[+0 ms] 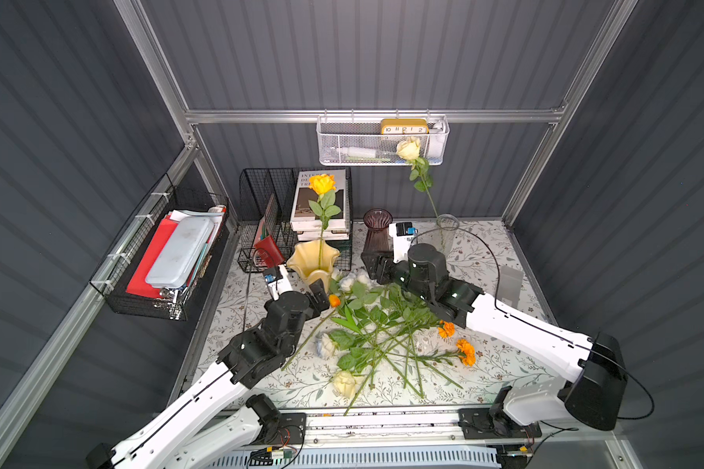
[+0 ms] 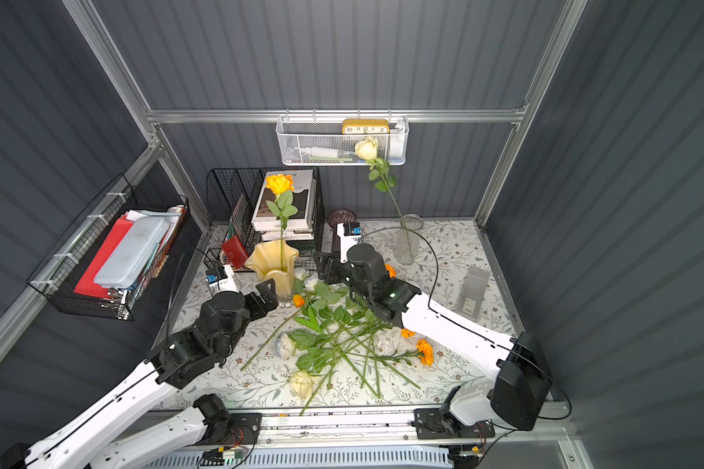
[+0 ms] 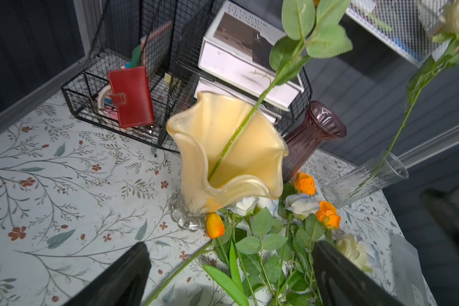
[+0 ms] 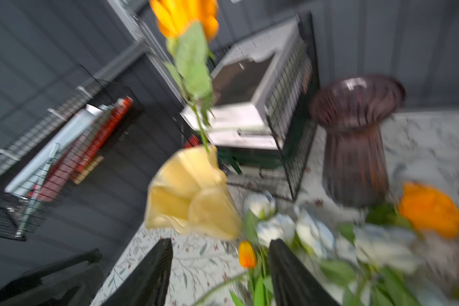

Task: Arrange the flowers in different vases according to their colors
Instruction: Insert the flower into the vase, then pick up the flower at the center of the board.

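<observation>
Both grippers empty, most of the flowers unsorted.
I see the left gripper (image 1: 320, 295) spread wide just beside the creamy-yellow vase (image 1: 301, 256), which has one yellow-orange rose (image 1: 322, 183) in it. The right gripper (image 4: 221, 240) is parted with nothing between its jaws, near the empty purple vase (image 1: 376, 235). A cream rose (image 1: 408, 148) stands in the clear vase (image 1: 447, 227). The loose flowers (image 1: 383, 325) lie crossed on the table. I judge that lifting one stem may drag its neighbours, and a careless swing could tip either nearby vase.
</observation>
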Motion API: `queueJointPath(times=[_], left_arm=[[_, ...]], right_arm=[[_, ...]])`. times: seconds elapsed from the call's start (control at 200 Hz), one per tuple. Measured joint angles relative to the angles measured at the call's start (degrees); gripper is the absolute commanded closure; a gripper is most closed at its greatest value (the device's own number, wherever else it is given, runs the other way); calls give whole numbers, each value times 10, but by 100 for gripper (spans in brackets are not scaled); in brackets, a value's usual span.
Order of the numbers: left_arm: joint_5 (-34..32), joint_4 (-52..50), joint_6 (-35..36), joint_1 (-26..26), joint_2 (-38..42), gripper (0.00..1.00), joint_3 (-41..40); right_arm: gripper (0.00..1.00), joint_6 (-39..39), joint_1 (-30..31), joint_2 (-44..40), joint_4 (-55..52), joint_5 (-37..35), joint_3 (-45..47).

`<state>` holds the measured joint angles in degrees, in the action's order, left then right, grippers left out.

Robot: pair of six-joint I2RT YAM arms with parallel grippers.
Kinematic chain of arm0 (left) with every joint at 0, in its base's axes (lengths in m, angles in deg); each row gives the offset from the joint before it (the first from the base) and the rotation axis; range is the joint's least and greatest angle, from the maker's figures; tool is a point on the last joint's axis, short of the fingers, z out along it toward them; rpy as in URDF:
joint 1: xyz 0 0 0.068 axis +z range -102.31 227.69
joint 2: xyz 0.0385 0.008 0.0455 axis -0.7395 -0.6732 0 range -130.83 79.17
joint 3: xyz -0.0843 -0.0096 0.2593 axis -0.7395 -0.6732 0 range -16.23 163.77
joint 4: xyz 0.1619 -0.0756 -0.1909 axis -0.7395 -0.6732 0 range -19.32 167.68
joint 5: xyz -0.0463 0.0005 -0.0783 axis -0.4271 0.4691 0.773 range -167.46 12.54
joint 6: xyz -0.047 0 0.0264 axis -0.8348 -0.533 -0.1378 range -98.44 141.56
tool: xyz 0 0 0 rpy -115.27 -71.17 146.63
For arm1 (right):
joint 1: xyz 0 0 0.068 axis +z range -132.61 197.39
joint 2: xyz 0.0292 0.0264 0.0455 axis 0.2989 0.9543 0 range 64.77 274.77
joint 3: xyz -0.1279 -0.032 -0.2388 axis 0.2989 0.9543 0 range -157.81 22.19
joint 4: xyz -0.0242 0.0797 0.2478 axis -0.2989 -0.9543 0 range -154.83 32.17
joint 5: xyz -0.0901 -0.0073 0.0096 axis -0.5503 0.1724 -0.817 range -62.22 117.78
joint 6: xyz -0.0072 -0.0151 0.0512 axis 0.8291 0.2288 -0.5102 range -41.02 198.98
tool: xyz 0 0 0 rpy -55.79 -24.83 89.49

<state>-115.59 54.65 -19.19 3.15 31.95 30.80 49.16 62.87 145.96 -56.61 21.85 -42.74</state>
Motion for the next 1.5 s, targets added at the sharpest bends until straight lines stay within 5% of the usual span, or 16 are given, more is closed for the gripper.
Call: queueJointPath(times=[0.325, 1.261, 1.501], left_arm=[[52, 45, 12, 0, -22, 1, -22], [54, 49, 18, 0, 7, 1, -33], [51, 46, 18, 0, 13, 1, -33]], right_arm=[[55, -111, -38, 120, -135, 79, 44], [63, -133, -92, 278, -150, 135, -33], [83, -138, -97, 309, -146, 137, -53]])
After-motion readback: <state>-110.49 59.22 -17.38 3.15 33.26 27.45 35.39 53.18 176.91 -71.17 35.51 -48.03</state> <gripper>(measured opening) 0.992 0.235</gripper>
